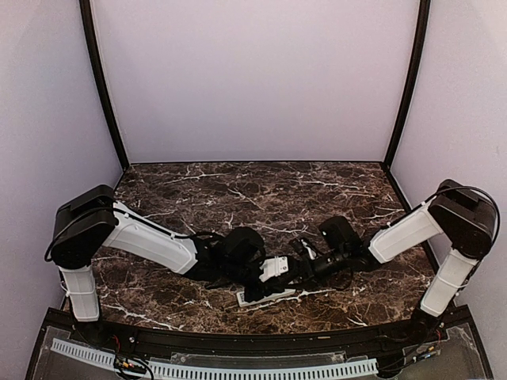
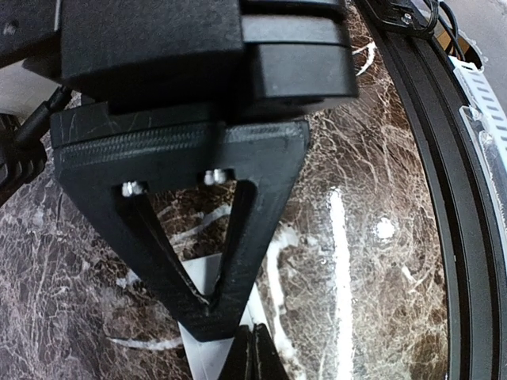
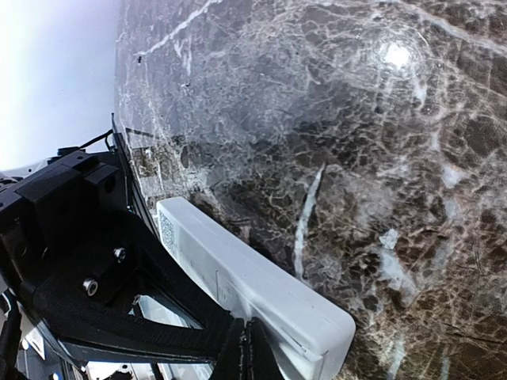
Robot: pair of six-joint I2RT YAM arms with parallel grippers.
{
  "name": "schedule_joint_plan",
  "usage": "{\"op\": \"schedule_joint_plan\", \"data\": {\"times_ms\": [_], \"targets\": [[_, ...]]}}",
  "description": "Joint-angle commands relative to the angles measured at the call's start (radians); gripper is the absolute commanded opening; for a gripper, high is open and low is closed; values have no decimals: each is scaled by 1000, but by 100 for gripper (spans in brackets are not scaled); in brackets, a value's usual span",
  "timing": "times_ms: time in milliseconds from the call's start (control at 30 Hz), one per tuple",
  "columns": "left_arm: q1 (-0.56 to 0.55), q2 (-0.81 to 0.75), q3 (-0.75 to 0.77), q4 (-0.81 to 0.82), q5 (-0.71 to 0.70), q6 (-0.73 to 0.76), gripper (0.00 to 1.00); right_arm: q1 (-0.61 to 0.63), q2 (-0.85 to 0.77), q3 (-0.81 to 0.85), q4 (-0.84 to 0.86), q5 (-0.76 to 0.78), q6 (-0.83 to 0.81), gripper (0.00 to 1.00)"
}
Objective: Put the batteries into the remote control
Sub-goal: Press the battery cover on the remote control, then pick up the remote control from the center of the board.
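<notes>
The remote control (image 3: 253, 281) is a slim white bar lying on the dark marble table, code sticker (image 3: 168, 229) up, with a seam near its near end. It also shows in the top view (image 1: 268, 296) and as a white patch in the left wrist view (image 2: 204, 352). My right gripper (image 3: 249, 352) is shut, its tips against the remote's long side. My left gripper (image 2: 253, 352) is shut, tips pressed together just over the remote. The two grippers meet over it in the top view, left (image 1: 261, 283) and right (image 1: 295, 273). The batteries are out of view.
The black front rail of the table (image 2: 444, 198) runs close to the remote, with a white perforated strip (image 1: 238, 368) beyond it. The right gripper's black triangular finger (image 2: 230, 261) crosses the left wrist view. Pale walls enclose the table on three sides.
</notes>
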Motion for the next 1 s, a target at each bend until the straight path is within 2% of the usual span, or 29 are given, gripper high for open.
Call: {"op": "schedule_joint_plan", "data": {"times_ms": [0,200,300,567,733,800,967], "targets": [[4,21,-52,-171,-44,-5,0,-9,32,-68,-50,95,20,0],[8,-3,-47,-173,-40,-23,0,-10,-175,77,-338,163,-66,0],[10,-35,-37,-171,-26,-37,4,-18,-227,109,-391,181,-91,0],[10,-93,-4,-187,-6,-51,33,-31,-263,113,-446,205,-117,0],[11,-125,3,-181,1,-63,54,-33,-284,113,-471,220,-129,0],[10,-119,1,-182,-6,-59,60,-34,-296,114,-482,231,-134,0],[10,-85,3,-190,-5,-60,66,-45,-320,121,-506,246,-146,0]]}}
